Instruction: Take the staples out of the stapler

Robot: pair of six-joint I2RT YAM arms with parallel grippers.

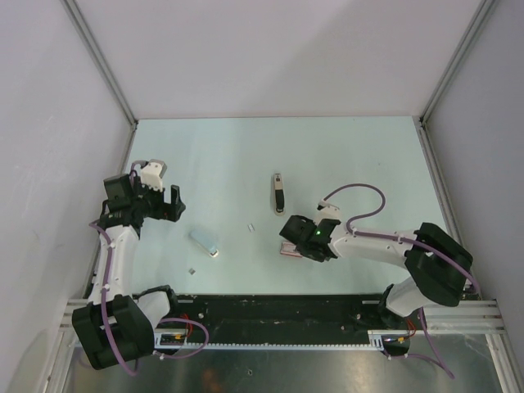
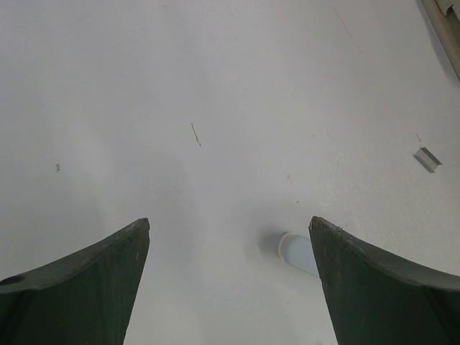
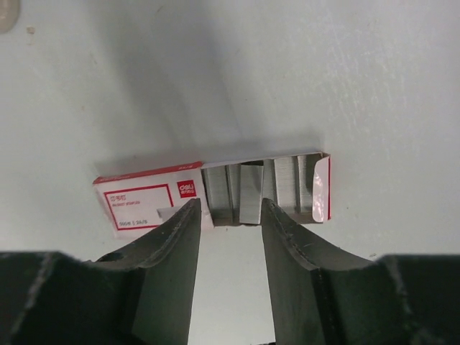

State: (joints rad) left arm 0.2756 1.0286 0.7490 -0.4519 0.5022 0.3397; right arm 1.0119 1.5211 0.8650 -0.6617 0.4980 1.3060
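Seen from above, two robot arms reach over a pale mint-green desk (image 1: 344, 155) with white walls around it.

The left hand (image 1: 155, 210) hangs above the desk's left side with its two dark fingers (image 2: 86, 287) spread wide and nothing between them. A short pale blue stapler with a whitish end (image 1: 205, 241) lies flat on the desk to the right of this hand, on the side towards the arm bases. In the left wrist view the stapler's rounded end (image 2: 295, 253) peeks out just beside the hand's right finger, partly hidden by it. A tiny silvery staple bit (image 2: 428, 159) lies further out to the right, and another bit (image 1: 250, 227) sits between the two hands.

The right hand (image 3: 230, 208) is low over a small red-and-white cardboard staple box (image 3: 144, 198). Its fingers stand partly apart, gripping nothing, with their tips at the box's near edge. The box's open end shows silvery staple strips (image 3: 287, 183) packed side by side.

A slim black stapler (image 1: 279, 193) lies beyond the right hand, apart from it and well away from the pale blue one.
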